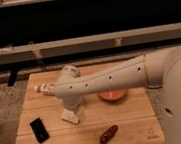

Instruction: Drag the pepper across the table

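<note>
In the camera view, the robot's 1 arm reached in from the right, and the gripper point(73, 109) pointed down over the left-centre of the table point(133, 115), right at a pale block point(69, 118). Whether it was open or closed could not be told. The pepper point(108, 133) lay by the near edge, to the right of the gripper and apart from it. An orange bowl point(112, 96) sat farther back and a black phone point(39, 129) to the left. Judging by this, no drag had begun: reaching, contacting and pulling the pepper all remained.
</note>
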Controlling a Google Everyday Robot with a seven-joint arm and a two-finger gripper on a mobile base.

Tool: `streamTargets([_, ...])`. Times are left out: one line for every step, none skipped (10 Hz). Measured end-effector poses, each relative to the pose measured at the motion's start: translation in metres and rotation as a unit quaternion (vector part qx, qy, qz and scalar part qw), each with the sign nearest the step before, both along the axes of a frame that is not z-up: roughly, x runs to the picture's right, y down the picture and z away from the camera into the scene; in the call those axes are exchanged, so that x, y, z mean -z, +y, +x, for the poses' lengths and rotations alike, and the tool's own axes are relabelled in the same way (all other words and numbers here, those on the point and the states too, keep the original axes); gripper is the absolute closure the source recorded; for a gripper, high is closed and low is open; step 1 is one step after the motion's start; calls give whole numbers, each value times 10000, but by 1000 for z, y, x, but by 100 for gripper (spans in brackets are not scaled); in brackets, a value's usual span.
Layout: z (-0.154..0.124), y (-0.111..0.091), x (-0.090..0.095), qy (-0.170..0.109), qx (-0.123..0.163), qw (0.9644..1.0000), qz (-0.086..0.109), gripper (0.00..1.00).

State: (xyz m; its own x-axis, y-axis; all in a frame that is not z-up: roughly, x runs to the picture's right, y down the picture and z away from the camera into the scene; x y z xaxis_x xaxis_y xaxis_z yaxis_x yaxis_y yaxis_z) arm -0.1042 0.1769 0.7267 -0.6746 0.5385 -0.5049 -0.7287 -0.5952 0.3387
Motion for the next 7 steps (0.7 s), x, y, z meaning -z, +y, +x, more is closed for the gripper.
streamTargets([8, 8, 1, 40, -77, 10000, -24, 20])
streamTargets([20, 18, 3, 86, -168, 9998, -65, 20])
streamTargets([41, 33, 7, 154, -280, 9994, -131, 20])
streamTargets([58, 44, 10, 211, -346, 9990, -185, 20])
streamTargets([82, 58, 14, 278, -401, 9985, -260, 20])
streamTargets([104, 71, 19, 340, -445, 9979, -334, 20])
streamTargets([130, 84, 25, 419, -489, 9971, -415, 20])
